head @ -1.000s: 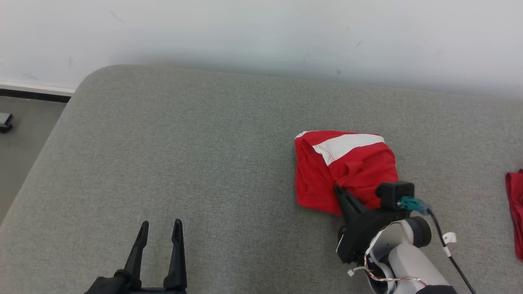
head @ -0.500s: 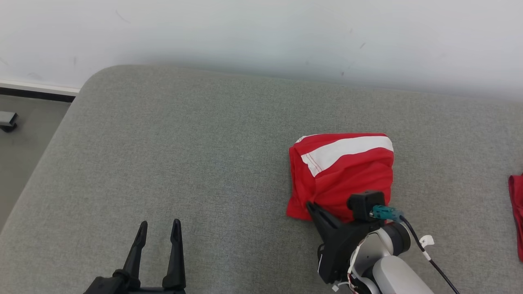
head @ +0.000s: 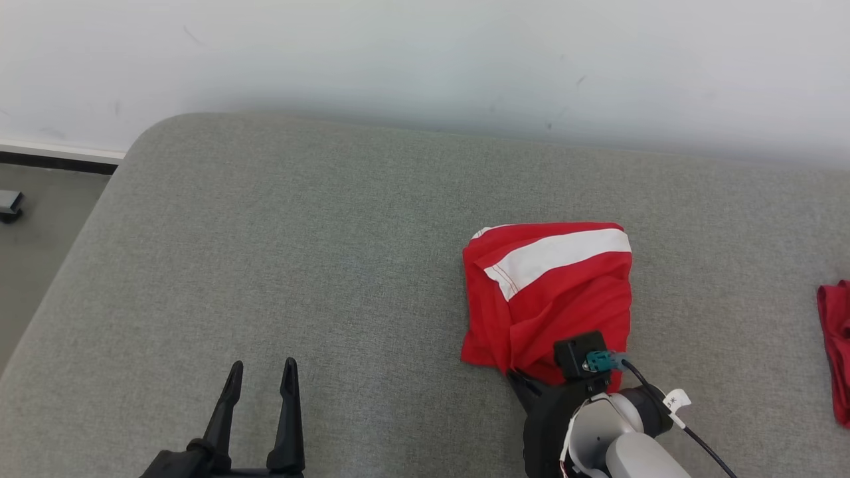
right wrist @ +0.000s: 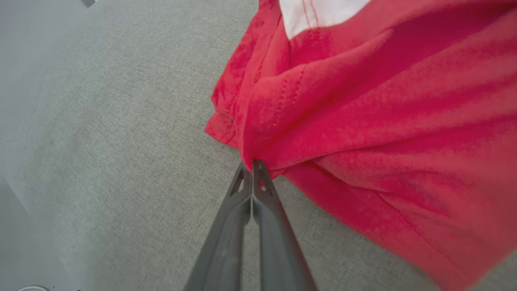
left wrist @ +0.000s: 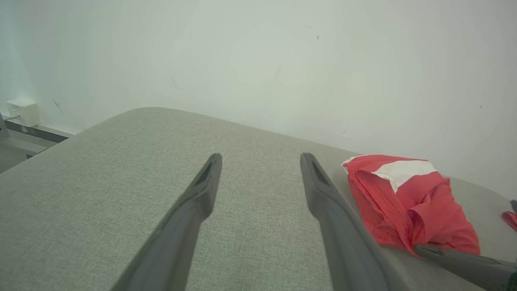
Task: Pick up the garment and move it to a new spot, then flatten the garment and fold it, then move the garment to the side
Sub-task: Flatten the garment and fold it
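In the head view the garment (head: 551, 292), red with 1 white band across its far side, lies bunched on the grey cushion (head: 299, 265), right of the middle and well short of the wall (head: 425, 60). The right gripper (head: 513, 376) reaches up from the lower right and meets the garment's near edge, where its dark fingers run in under the red folds; its pale wrist and a black cable show behind it. The left gripper (head: 262, 362) sits low at the lower left over bare cushion, well apart from the garment, its 2 fingers spread with nothing between them. A second red cloth (head: 835, 345) lies at the right edge of the cushion, apart from the garment. A strip of floor (head: 40, 219) shows past the cushion's left end. In the left wrist view the 2 fingers stand wide apart above the cushion and hold nothing; the garment lies to their right, with a dark finger of the other arm touching its near corner, and a small white box (left wrist: 23, 112) sits low on the wall at far left. In the right wrist view the 2 fingers are pressed together and their tips pinch a fold at the garment's edge; the cloth fans out from there to the upper right, the white band at the top.
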You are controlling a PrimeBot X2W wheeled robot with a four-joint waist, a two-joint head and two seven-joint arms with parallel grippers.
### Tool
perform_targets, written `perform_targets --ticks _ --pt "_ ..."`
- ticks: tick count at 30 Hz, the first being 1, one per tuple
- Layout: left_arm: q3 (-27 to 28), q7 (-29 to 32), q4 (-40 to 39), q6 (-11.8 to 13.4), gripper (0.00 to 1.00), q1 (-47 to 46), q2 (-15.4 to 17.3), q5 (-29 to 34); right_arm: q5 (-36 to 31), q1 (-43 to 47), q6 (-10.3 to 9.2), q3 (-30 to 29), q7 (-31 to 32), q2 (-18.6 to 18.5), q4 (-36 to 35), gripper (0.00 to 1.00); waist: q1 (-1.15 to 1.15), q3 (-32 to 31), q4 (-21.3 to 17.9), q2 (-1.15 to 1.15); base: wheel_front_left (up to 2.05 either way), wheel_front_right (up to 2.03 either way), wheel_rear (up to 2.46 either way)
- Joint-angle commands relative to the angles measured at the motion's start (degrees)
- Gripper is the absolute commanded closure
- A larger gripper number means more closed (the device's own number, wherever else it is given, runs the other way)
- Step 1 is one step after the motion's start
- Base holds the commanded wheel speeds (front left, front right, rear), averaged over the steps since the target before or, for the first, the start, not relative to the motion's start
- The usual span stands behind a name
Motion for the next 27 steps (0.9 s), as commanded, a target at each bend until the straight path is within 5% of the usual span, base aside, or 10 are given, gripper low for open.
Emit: perform_targets --ticks 1,16,18,27 --pt "0.0 -0.2 0.2 -0.1 0.00 0.4 0.0 -0.1 -0.5 -0.9 -0.14 0.2 0.2 0.0 0.8 1.00 0.00 -0.1 0.1 0.00 0.00 0.00 0.00" --pt "-0.6 -0.2 0.5 -0.2 0.00 1.0 0.0 -0.8 7.9 -7.3 -0.14 5.9 -3.6 0.0 8.3 0.97 0.00 -0.6 2.1 0.00 0.00 0.00 0.00" --pt "-0.5 -0.2 0.5 -0.1 0.00 1.2 0.0 -0.8 9.0 -7.9 -0.14 6.6 -3.9 0.0 8.6 0.00 0.00 -0.8 2.2 0.00 0.00 0.00 0.00" --pt "0.7 -0.2 0.1 0.3 0.00 1.7 0.0 -0.9 12.5 -8.5 -0.14 6.6 -0.5 0.0 5.4 0.00 0.00 -2.0 0.8 0.00 0.00 0.00 0.00"
